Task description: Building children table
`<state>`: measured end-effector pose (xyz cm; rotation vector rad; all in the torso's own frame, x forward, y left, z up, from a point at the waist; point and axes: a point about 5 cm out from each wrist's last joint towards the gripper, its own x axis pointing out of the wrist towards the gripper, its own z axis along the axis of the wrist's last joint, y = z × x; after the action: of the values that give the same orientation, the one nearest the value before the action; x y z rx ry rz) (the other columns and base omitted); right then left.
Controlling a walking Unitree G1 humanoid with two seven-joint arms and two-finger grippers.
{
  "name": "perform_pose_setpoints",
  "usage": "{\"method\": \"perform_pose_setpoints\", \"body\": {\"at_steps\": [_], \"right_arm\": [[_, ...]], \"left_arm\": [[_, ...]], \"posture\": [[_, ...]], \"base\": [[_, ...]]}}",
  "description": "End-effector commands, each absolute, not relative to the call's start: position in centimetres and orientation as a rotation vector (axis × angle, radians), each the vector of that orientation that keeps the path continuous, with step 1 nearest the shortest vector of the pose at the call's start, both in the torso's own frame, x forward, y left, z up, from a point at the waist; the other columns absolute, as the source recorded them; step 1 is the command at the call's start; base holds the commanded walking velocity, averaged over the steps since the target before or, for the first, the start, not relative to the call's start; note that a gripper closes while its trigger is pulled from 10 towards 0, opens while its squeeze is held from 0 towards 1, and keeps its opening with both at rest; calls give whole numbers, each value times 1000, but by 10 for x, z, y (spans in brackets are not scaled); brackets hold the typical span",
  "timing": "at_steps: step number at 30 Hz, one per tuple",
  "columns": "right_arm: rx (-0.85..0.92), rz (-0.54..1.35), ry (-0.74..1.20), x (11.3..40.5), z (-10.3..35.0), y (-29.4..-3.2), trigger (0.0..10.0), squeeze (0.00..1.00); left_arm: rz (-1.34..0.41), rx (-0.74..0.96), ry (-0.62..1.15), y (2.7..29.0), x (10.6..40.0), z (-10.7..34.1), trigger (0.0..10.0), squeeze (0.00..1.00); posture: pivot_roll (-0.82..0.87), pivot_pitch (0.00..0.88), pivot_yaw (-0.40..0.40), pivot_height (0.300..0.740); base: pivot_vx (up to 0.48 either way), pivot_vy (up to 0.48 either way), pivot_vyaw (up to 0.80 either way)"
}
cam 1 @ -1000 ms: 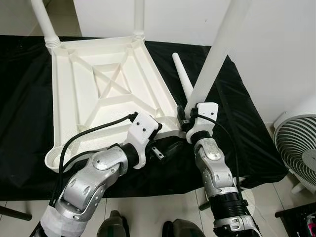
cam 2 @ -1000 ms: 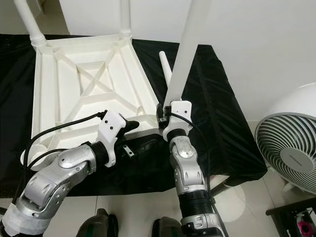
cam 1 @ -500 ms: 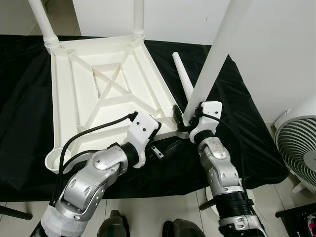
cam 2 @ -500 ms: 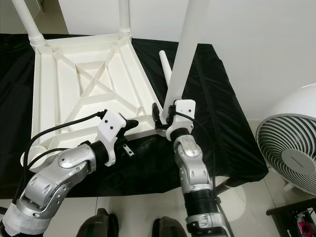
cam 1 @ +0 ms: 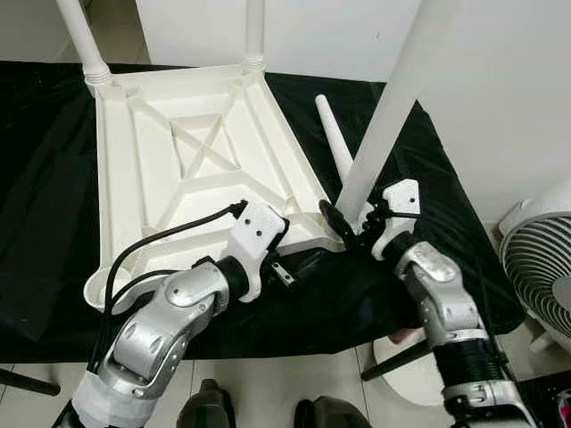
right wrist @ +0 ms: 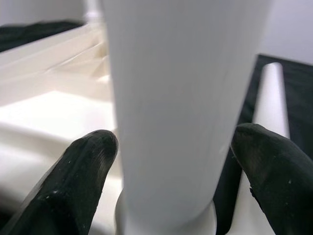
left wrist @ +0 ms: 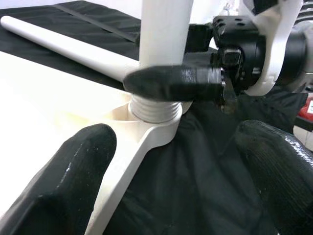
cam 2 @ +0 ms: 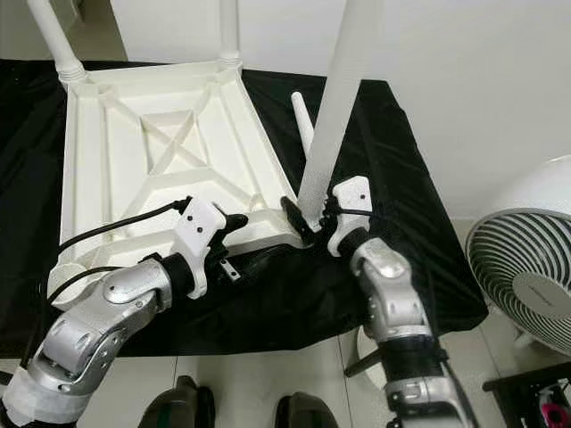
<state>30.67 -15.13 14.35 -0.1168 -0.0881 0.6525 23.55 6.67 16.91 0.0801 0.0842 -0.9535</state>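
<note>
The white children's table top [cam 1: 178, 169] lies upside down on a black cloth. Two legs [cam 1: 82, 40] [cam 1: 254, 31] stand in its far corners. A third table leg [cam 1: 393, 98] stands in the near right corner socket [left wrist: 154, 110], tilted a little to the right. My right gripper [cam 1: 343, 214] is open around this leg's base, with one finger [left wrist: 171, 83] across its front. My left gripper [left wrist: 176, 147] is open just in front of that corner, holding nothing. A loose fourth leg [cam 1: 332, 134] lies on the cloth behind.
The black cloth [cam 1: 45, 178] covers the low surface, whose front edge is just below my arms. A white fan [cam 1: 540, 267] stands on the floor to the right. A wall [cam 1: 500, 89] rises close behind on the right.
My right wrist has swung out to the right around the leg's base. The leg stays in the socket. The left arm has hardly moved.
</note>
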Motion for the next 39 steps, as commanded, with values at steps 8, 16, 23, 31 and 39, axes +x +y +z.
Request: {"method": "perform_pose_setpoints", "body": {"at_steps": [8, 16, 23, 31, 39], "right_arm": [[-152, 778, -47, 317, 138, -152, 10000, 0], [-164, 850, -31, 328, 135, -147, 10000, 0], [-166, 857, -23, 336, 135, -148, 0, 0], [-131, 834, -25, 334, 134, -149, 10000, 0], [-89, 731, -67, 335, 142, -141, 10000, 0]], "left_arm": [[-978, 94, 82, 66, 233, 170, 10000, 0], [-984, 97, 75, 65, 234, 172, 10000, 0], [-976, 97, 67, 65, 235, 174, 10000, 0], [-976, 92, 66, 64, 234, 174, 10000, 0], [-979, 86, 68, 63, 234, 173, 10000, 0]], "posture": [[6, 33, -31, 740], [12, 38, -31, 740], [23, 44, -37, 740], [17, 50, -39, 740], [2, 56, -35, 740]], "base": [[0, 0, 0], [0, 0, 0], [0, 0, 0], [0, 0, 0], [0, 0, 0]]}}
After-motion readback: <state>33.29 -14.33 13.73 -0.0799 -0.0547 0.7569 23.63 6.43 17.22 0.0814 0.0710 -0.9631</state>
